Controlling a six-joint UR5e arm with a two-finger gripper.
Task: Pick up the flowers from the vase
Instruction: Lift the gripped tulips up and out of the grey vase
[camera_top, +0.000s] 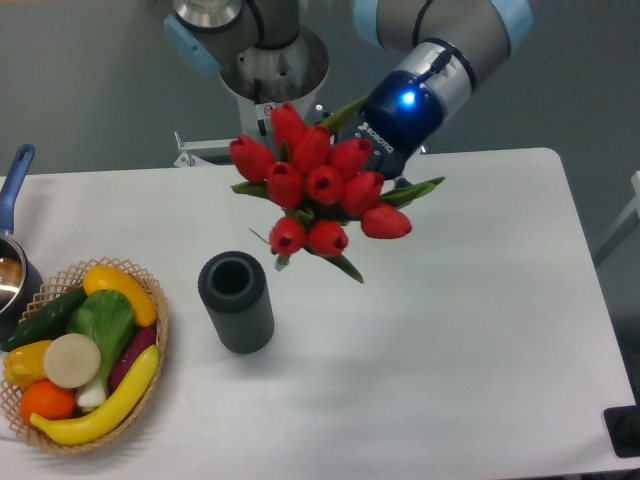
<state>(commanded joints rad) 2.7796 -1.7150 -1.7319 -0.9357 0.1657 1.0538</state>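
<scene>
The flowers (320, 185), a bunch of red tulip buds with green leaves, hang in the air up and to the right of the vase, fully out of it. Their stem ends point down-left, near the vase mouth but apart from it. My gripper (372, 160) reaches in from the upper right with a blue light on its wrist; its fingers are hidden behind the buds and it carries the bunch. The vase (237, 305), a dark grey ribbed cylinder, stands upright on the white table with its round mouth open and nothing in it.
A wicker basket (158, 310) of toy fruit and vegetables sits at the front left. A blue-handled metal pot (12, 262) is cut off by the left edge. The robot base (270, 60) stands behind the table. A black block (625, 430) sits at the bottom right corner.
</scene>
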